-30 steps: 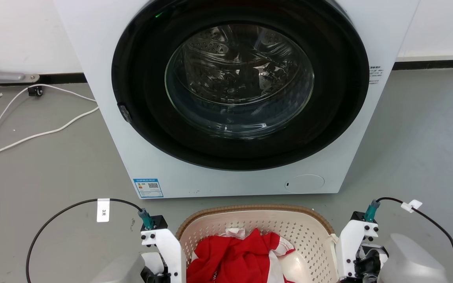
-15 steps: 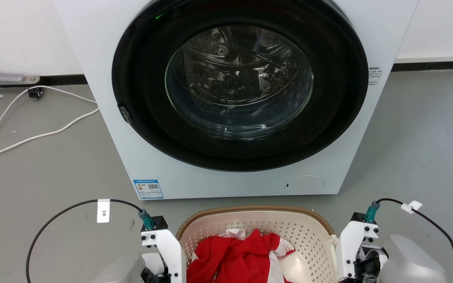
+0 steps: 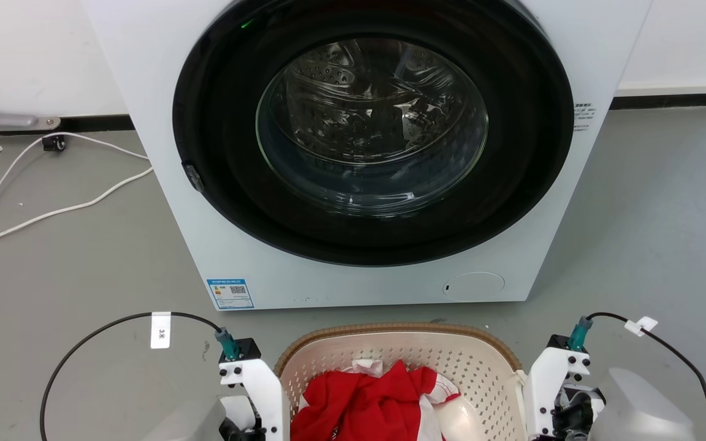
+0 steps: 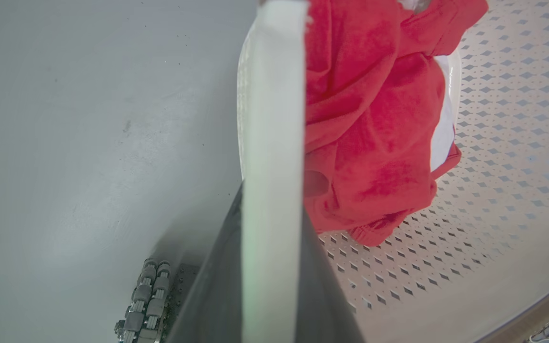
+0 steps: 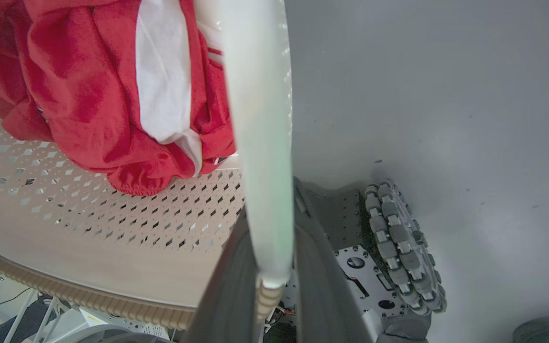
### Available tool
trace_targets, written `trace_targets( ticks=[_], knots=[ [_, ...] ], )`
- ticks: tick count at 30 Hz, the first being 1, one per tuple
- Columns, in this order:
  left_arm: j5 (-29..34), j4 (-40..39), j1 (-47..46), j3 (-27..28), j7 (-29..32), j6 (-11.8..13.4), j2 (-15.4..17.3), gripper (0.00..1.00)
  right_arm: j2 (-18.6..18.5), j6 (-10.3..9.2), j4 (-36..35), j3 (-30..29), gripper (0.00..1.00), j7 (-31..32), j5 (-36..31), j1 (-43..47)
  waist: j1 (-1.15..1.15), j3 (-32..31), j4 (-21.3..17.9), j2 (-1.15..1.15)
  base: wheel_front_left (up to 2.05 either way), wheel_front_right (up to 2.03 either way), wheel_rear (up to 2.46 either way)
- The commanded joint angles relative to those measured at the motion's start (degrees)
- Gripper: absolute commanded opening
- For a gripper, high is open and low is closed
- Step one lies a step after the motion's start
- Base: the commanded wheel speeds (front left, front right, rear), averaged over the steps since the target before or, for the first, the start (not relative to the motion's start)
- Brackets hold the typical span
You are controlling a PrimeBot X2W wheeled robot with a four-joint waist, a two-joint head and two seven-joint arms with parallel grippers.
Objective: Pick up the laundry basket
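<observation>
Now the laundry basket point(image 3: 393, 328) is gripped just in front of the washer point(image 3: 279, 285), with red clothes point(image 3: 365, 407) inside. One white handle point(image 4: 274, 95) is pinched by the left gripper point(image 4: 272, 214), the other by the right gripper point(image 5: 272, 224). If one side is raised faster, the basket could be tipped and clothes spilled. The fingertips are blurred, and the basket's side far from the washer is cut off.
</observation>
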Motion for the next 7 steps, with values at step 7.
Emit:
trace_targets(
  ticks=[7],
  knots=[
    [-0.9, -0.5, -0.5, -0.3, 0.4, -0.8, -1.3, 0.0, 1.5, 0.23, -0.4, -1.5, 0.0, 1.4, -0.2, 0.5, 0.0, 0.1, -0.1, 0.0, 0.0, 0.0, 0.0]
  ],
)
